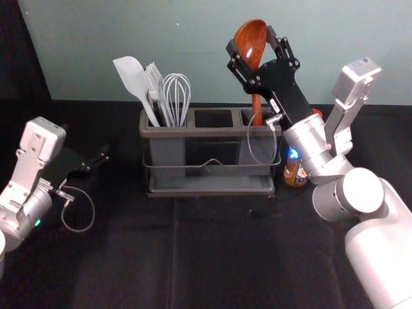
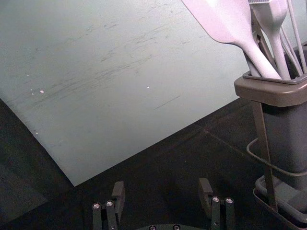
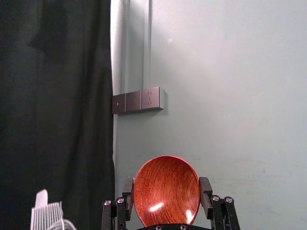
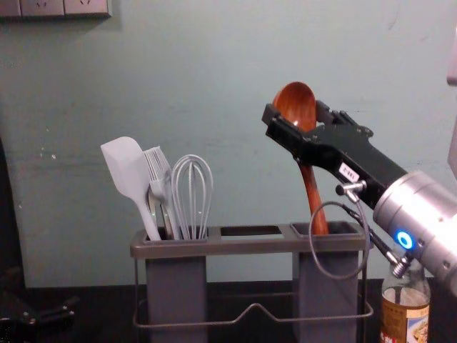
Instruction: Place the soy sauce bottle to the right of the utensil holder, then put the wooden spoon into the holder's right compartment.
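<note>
Left gripper [image 2: 162, 186]: to the left of the holder, idle; jaws spread wide, nothing between them.
White utensils: spatula [image 4: 127, 170], brush-like tool [image 4: 158, 175] and whisk [image 4: 191, 214] lean in the left compartment, heads up, probably so each is easy to pick out.
Utensil holder [image 4: 250, 246]: upright on the counter [image 1: 212, 257], its middle opening between the two end cups.
Wooden spoon [image 4: 295, 106]: bowl up, handle down inside the right compartment [image 4: 327, 286], slightly tilted; held this way, I judge, so the narrow end enters first.
Right gripper [image 3: 166, 186]: above the right compartment, reaching in from the right; jaws parted by the bowl's width, pinching its two sides.
Soy sauce bottle [image 4: 405, 314]: upright, just beside the holder on its right, so that placement looks done.
Next: likely lower the spoon if it has room, then open the jaws and back away without tipping it.
</note>
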Motion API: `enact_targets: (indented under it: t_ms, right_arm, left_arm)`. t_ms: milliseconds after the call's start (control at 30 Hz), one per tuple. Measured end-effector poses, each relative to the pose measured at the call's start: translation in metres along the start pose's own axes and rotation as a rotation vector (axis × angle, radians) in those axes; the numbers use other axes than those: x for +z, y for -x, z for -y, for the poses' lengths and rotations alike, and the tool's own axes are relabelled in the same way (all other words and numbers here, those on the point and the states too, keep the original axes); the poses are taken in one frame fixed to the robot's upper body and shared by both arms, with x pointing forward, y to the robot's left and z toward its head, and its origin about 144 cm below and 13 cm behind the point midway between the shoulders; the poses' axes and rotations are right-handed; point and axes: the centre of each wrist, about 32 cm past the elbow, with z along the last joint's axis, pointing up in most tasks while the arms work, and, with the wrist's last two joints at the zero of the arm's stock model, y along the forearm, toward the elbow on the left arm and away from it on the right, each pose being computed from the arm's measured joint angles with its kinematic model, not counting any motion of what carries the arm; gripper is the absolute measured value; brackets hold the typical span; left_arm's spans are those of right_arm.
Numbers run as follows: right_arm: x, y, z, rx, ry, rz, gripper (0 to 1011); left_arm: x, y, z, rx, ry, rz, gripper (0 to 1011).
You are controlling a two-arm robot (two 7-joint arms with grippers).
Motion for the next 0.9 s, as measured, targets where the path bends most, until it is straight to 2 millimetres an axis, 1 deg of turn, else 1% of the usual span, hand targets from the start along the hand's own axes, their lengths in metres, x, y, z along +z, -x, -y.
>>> enact_targets:
  t_ms: [333, 500, 600, 667, 767, 900]
  right_arm:
    - [-0.011, 0.000, 0.015, -0.023, 0.032, -0.004, 837]
    - [-0.012, 0.001, 0.019, -0.041, 0.048, 0.015, 837]
    - [-0.012, 0.002, 0.020, -0.050, 0.057, 0.024, 898]
    - [-0.012, 0.003, 0.021, -0.053, 0.059, 0.026, 960]
    - [-0.010, 0.004, 0.020, -0.056, 0.061, 0.028, 1004]
    - [-0.004, 0.006, 0.018, -0.060, 0.054, 0.036, 1004]
  left_arm:
    - [0.000, 0.000, 0.000, 0.000, 0.000, 0.000, 1005]
    - [0.000, 0.000, 0.000, 0.000, 0.000, 0.000, 1005]
    - [0.000, 0.000, 0.000, 0.000, 0.000, 0.000, 1005]
    - [0.000, 0.000, 0.000, 0.000, 0.000, 0.000, 1005]
    - [0.000, 0.000, 0.000, 0.000, 0.000, 0.000, 1005]
    - [0.000, 0.000, 0.000, 0.000, 0.000, 0.000, 1005]
